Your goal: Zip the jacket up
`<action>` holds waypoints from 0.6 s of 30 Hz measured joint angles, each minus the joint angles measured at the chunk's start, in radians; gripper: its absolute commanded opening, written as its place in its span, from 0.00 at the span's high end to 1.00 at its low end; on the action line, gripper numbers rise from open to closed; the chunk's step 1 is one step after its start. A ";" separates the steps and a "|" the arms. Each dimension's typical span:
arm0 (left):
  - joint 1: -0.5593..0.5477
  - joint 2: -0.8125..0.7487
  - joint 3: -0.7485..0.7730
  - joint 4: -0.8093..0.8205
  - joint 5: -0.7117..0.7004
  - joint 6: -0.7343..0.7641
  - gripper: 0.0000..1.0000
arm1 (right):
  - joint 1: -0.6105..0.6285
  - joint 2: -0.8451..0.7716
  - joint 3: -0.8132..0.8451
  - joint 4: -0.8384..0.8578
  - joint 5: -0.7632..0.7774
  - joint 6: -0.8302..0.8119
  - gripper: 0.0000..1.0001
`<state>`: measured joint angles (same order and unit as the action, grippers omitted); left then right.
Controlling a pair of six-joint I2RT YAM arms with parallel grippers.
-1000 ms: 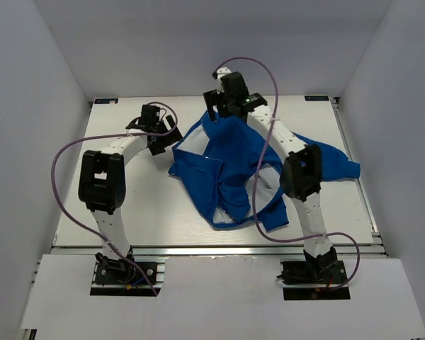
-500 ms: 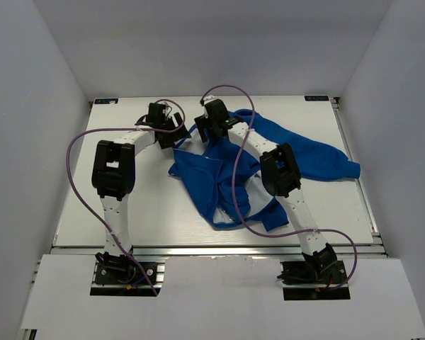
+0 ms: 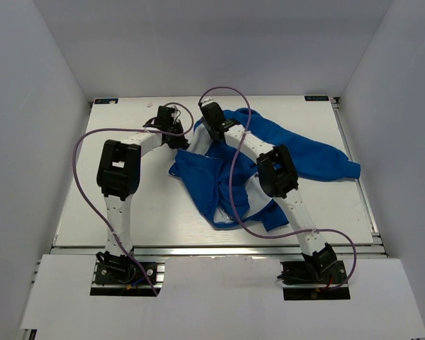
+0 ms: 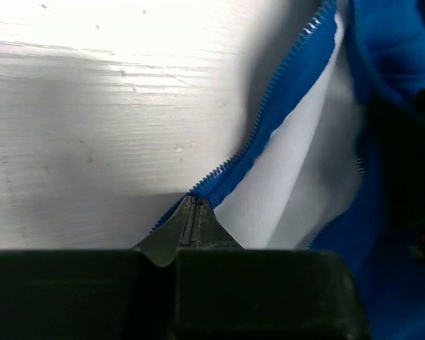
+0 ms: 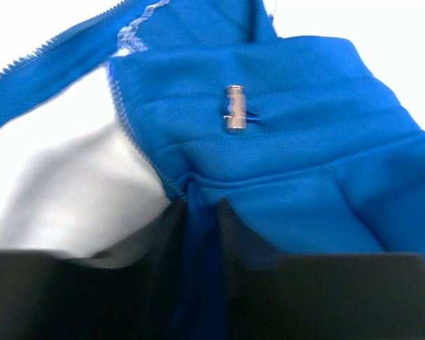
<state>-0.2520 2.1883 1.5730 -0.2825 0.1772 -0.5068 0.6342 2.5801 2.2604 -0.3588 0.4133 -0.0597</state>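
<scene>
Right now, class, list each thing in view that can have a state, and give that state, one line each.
jacket: unzipped, lying crumpled on the table, white lining showing.
zipper: open, this row of teeth joined to nothing.
left end effector: shut, pinching the jacket's zipper edge.
right end effector: closed on a fold of the jacket by a zipper edge.
metal cord end: lying on the fabric, untouched.

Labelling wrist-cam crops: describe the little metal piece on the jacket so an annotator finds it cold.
Start at the blue jacket on the table, at the right gripper. Just beyond its fingertips, on a stitched blue band, lies a small silver barrel. It is the only shiny metal piece there; the zipper teeth nearby are blue.
</scene>
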 measured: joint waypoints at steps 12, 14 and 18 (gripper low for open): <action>-0.005 -0.134 -0.048 0.001 -0.095 0.037 1.00 | -0.103 -0.237 -0.195 0.044 -0.087 0.053 1.00; -0.025 -0.193 -0.048 0.003 -0.131 0.073 1.00 | -0.124 -0.367 -0.275 0.077 -0.125 0.056 1.00; -0.098 -0.323 -0.048 0.014 -0.171 0.125 1.00 | -0.135 -0.630 -0.395 0.140 -0.172 0.049 1.00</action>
<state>-0.3504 1.8656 1.5249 -0.2684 0.0059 -0.3817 0.4992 1.9499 1.8652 -0.2184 0.2413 -0.0105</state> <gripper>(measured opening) 0.024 0.013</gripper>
